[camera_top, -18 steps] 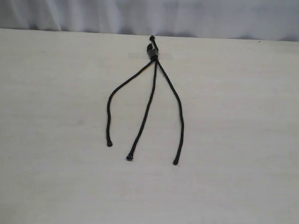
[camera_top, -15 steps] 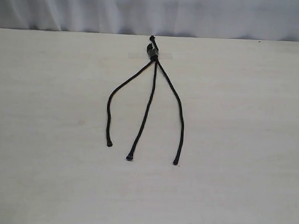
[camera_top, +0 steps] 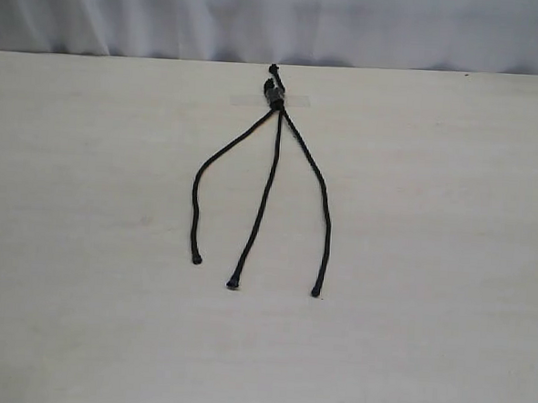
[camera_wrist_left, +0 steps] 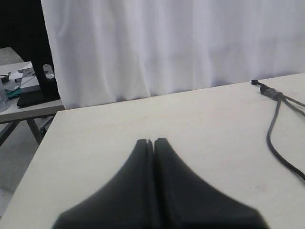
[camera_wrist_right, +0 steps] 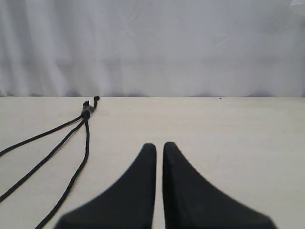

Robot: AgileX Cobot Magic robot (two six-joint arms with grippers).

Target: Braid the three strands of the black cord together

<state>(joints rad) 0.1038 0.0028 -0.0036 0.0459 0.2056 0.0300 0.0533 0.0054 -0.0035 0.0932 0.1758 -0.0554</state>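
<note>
The black cord (camera_top: 275,94) lies flat on the pale table (camera_top: 450,222), its knotted end at the far side under a clear tape strip (camera_top: 296,100). From the knot the three strands fan toward the near edge, uncrossed: the left strand (camera_top: 196,192), the middle strand (camera_top: 267,190), the right strand (camera_top: 321,194). No gripper appears in the exterior view. My left gripper (camera_wrist_left: 153,141) is shut and empty above bare table, with the cord (camera_wrist_left: 272,129) off to one side. My right gripper (camera_wrist_right: 159,145) is shut with a sliver of gap, holding nothing; the knot (camera_wrist_right: 86,113) lies apart from it.
A white curtain (camera_top: 353,24) hangs behind the table's far edge. In the left wrist view a second table with clutter (camera_wrist_left: 24,93) stands beyond this table's side edge (camera_wrist_left: 40,148).
</note>
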